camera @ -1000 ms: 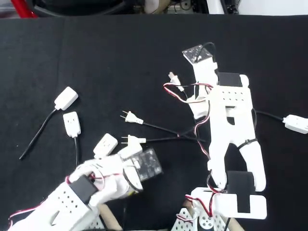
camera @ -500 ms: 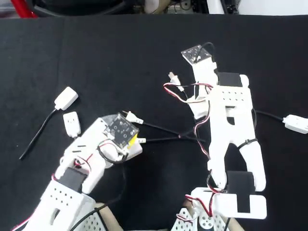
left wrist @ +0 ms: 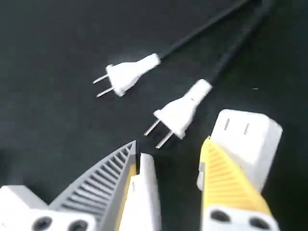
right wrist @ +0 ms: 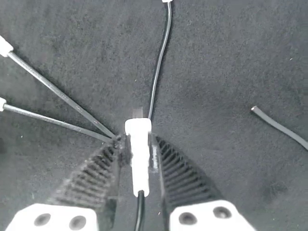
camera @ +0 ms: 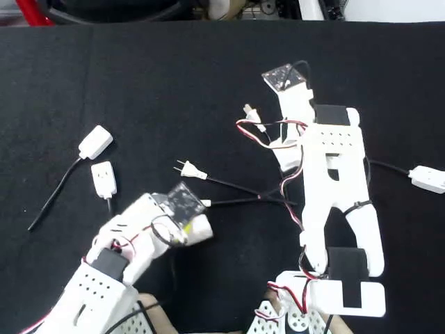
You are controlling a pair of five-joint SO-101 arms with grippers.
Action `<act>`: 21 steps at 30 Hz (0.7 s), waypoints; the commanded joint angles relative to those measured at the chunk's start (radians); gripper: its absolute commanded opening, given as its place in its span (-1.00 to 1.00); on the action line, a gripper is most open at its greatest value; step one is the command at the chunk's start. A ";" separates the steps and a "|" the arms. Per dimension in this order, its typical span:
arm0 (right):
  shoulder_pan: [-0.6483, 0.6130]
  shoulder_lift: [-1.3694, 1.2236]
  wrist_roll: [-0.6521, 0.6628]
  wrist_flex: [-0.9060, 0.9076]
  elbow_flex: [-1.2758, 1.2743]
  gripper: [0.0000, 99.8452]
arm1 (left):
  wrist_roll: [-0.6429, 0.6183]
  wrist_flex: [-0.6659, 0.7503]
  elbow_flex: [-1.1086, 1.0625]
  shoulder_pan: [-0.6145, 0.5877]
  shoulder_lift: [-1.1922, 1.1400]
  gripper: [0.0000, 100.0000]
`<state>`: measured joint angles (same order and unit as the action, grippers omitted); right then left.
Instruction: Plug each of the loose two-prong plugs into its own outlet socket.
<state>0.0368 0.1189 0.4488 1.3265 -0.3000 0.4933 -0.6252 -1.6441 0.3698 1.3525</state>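
Plug [left wrist: 178, 115] lies just ahead of the open left fingers [left wrist: 219, 173], prongs pointing back at them, socket block [left wrist: 248, 137] beside (right fingers [right wrist: 180, 168] clamp a white cord end [right wrist: 138, 144]).

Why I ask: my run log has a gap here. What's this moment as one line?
left gripper: open, at near plug beside outlet socket | right gripper: shut on white cord end | far plug: loose
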 commanded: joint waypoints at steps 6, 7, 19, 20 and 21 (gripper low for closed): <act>0.008 0.007 0.008 -0.015 0.015 -0.98 | 0.058 -0.173 0.111 0.096 0.003 -0.57; 0.008 0.008 0.008 -0.015 0.015 -0.98 | 0.038 -0.173 0.136 0.067 0.003 -0.57; -0.153 0.005 0.098 0.176 0.054 -0.98 | -0.043 -0.218 0.294 -0.248 0.005 -0.57; -0.193 0.004 0.092 0.196 0.065 -0.98 | -0.043 -0.249 0.303 -0.292 0.005 -0.57; -0.235 0.004 0.089 0.213 0.076 -0.98 | -0.043 -0.281 0.309 -0.341 0.005 -0.57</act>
<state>-0.0982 0.1158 0.5332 1.4876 -0.2984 0.4641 -0.8232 -1.4154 0.1872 1.3510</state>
